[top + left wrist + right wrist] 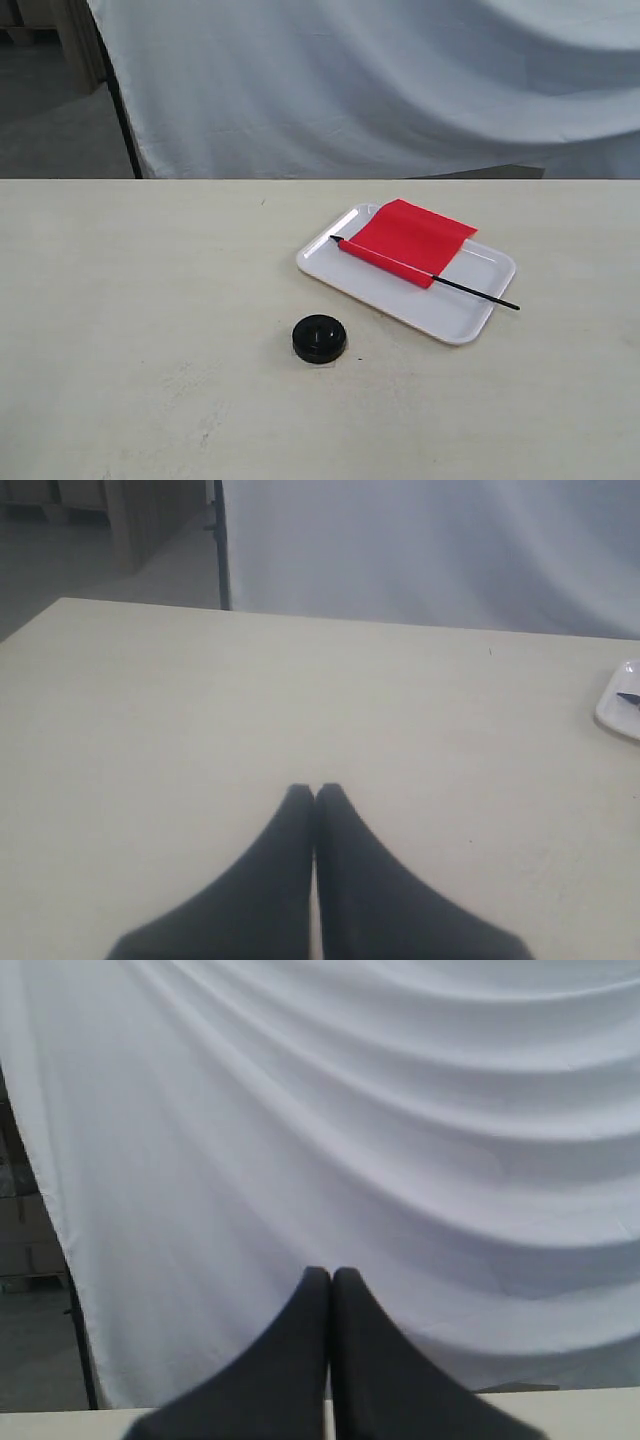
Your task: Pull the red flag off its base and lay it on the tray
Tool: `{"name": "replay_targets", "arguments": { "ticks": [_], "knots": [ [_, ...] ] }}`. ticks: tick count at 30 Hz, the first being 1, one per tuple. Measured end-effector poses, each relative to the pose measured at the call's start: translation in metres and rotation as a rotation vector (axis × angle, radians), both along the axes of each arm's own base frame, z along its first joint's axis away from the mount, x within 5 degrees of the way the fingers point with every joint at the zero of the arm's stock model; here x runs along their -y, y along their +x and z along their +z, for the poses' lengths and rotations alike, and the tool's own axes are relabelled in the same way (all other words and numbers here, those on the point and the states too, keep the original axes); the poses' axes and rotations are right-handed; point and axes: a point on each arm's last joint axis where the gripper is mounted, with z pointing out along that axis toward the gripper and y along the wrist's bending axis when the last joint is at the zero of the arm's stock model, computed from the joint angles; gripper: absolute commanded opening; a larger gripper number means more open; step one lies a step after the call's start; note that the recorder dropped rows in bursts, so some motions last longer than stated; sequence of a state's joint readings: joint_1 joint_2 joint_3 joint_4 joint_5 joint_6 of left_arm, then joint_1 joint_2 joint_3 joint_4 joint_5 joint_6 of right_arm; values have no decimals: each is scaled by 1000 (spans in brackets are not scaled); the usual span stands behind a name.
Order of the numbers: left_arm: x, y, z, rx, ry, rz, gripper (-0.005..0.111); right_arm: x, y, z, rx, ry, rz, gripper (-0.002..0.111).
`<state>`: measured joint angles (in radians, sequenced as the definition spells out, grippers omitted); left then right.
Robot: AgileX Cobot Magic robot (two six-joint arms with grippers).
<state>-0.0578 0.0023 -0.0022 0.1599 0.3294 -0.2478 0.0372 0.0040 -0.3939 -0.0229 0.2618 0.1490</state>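
Note:
The red flag (410,240) lies flat across the white tray (460,312) at the table's right centre, its thin black pole sticking out past the tray's right rim. The black round base (320,338) stands alone on the table, in front and to the left of the tray, with nothing in it. Neither arm shows in the exterior view. My left gripper (315,790) is shut and holds nothing, above bare table; a corner of the tray (622,705) shows at that view's edge. My right gripper (331,1274) is shut too, empty, facing the white drape.
A white cloth backdrop (380,80) hangs behind the table's far edge, with a dark stand pole (120,110) at its left side. The pale wooden tabletop (130,300) stretches wide to the left of the base.

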Motion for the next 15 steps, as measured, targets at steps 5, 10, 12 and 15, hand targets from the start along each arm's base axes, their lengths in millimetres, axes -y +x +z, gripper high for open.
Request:
{"name": "replay_targets", "arguments": {
  "ticks": [5, 10, 12, 15],
  "knots": [
    [0, 0, 0, 0, 0, 0, 0, 0, -1, 2, 5, 1, 20, 0],
    [0, 0, 0, 0, 0, 0, 0, -1, 5, -9, -15, -10, 18, 0],
    [0, 0, 0, 0, 0, 0, 0, -1, 10, -19, -22, -24, 16, 0],
    [0, 0, 0, 0, 0, 0, 0, -2, 20, -41, -39, -38, 16, 0]
  ]
}}
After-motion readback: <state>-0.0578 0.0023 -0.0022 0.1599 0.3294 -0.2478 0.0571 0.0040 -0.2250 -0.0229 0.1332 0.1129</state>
